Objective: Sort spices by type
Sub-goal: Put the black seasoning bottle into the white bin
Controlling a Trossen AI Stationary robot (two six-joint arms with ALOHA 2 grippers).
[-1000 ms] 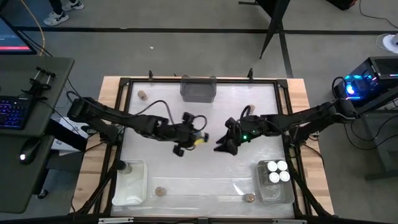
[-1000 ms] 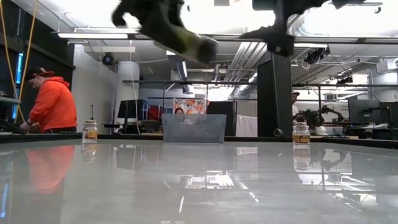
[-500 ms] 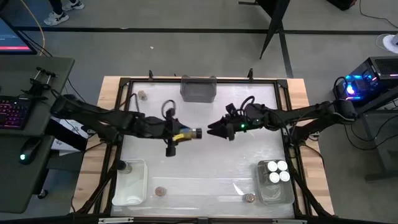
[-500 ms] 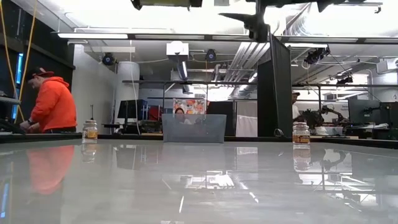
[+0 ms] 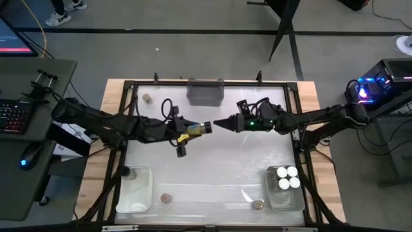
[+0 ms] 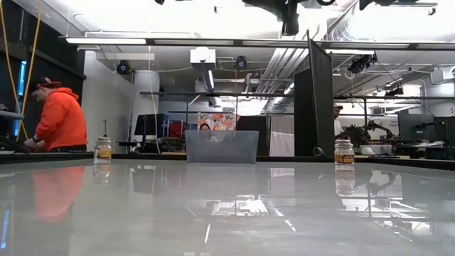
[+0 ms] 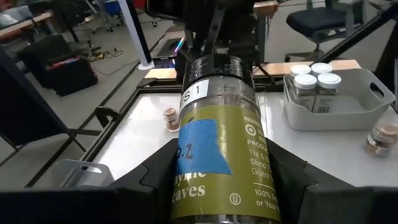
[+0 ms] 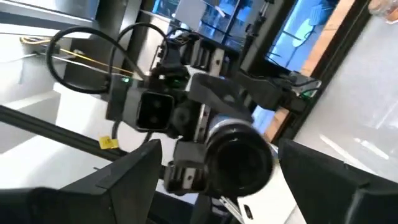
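Observation:
A spice jar [image 5: 196, 129] with an olive-green label, a blue tape patch and a dark lid hangs high over the table's middle, with my left gripper [image 5: 190, 131] shut on it. In the left wrist view the jar [image 7: 217, 143] fills the centre. My right gripper [image 5: 217, 124] stands open just right of the jar and points at its lid. In the right wrist view the dark lid [image 8: 239, 155] sits ahead between the two spread fingers, which do not touch it. My left gripper pinches the jar's labelled body [image 7: 186, 171] between its two fingers [image 7: 152, 180], on the half away from the lid. The fingers come in about level from the table's left and lie along the jar. The jar is lifted clear and lies roughly level, its lid end [image 7: 214, 65] toward my right gripper.
A clear bin [image 5: 284, 196] at the near right holds four white-lidded jars. Another clear bin [image 5: 135, 190] stands near left, and a grey bin [image 5: 205, 91] at the far middle. Cork-topped jars stand loose at far left [image 5: 147, 98], near left [image 5: 166, 198] and near right [image 5: 258, 205].
Both grippers have risen, leaving the low view at its top. My left gripper has rolled and carried the jar up and toward the far edge, turning it from slanted to level, lid toward the right. My right gripper has gone toward the far edge and levelled, pointing at the lid.

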